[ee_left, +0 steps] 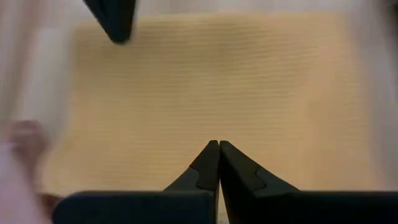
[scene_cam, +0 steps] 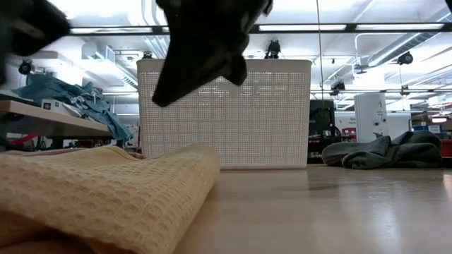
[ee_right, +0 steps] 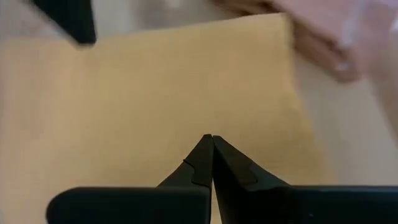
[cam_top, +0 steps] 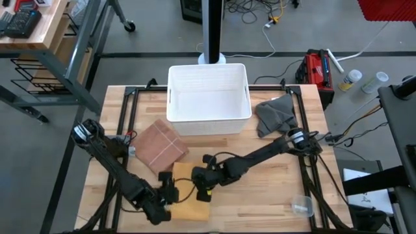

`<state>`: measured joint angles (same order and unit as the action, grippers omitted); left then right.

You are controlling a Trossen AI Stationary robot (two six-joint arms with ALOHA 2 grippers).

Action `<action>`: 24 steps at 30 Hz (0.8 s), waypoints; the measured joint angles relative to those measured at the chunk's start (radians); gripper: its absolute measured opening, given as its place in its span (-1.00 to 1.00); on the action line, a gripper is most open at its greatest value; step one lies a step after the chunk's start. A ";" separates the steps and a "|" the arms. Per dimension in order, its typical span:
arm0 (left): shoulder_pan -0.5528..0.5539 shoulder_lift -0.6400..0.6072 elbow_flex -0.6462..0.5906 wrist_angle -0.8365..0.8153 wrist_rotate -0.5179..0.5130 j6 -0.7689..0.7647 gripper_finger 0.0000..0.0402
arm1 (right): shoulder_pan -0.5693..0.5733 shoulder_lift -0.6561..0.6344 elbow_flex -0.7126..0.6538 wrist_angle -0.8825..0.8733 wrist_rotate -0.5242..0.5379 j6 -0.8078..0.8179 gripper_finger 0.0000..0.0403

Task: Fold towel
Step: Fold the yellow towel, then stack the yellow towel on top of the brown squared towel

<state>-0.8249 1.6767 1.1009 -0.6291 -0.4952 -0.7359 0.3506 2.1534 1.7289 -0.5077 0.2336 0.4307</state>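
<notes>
I see both fingers clenched, empty: left fingers (ee_left: 218, 148) and right fingers (ee_right: 208, 142) directly above the towel (cam_top: 188, 188).

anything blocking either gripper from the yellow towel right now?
Nothing visible. Both the left gripper and right gripper are shut and hover directly over the yellow towel. The folded reddish-brown towel, white basket and grey cloth all lie beyond it.
</notes>
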 joint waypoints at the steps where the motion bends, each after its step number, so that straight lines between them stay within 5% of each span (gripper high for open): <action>1: 0.011 0.001 -0.015 -0.007 -0.031 0.008 -0.99 | -0.007 0.003 -0.009 0.007 0.027 0.003 -1.00; 6: 0.111 0.000 -0.110 -0.023 -0.084 -0.008 -0.99 | -0.053 0.007 -0.095 0.023 0.077 0.078 -1.00; 11: 0.186 -0.002 -0.209 -0.004 0.070 -0.066 -1.00 | -0.078 0.009 -0.176 0.021 0.056 0.125 -1.00; 24: 0.133 -0.070 -0.218 0.000 0.125 -0.183 -1.00 | -0.058 -0.103 -0.212 0.044 0.049 0.129 -1.00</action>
<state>-0.6917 1.6070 0.8830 -0.6287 -0.3703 -0.9189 0.2930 2.0501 1.5173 -0.4637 0.2828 0.5599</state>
